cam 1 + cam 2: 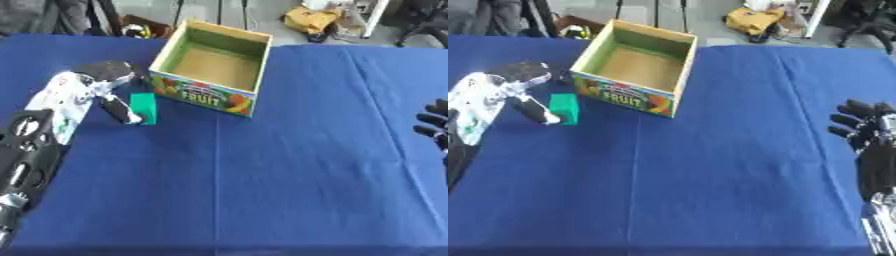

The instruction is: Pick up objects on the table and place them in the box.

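The robot's left hand (103, 85) is reaching in with its thumb and fingers spread around a small green rectangular block (143, 107), not yet closing on it, seemingly to set up a grasp. The block is lying on the blue tablecloth (262, 165) between thumb and fingers. Just beyond the hand, the open cardboard fruit box (213, 62) is waiting empty. The right hand (866, 131) is idling, fingers relaxed, well apart at the right edge.

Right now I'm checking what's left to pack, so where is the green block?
The green block lies on the blue tablecloth at the table's left side, just left of the fruit box, with the left hand right beside it.
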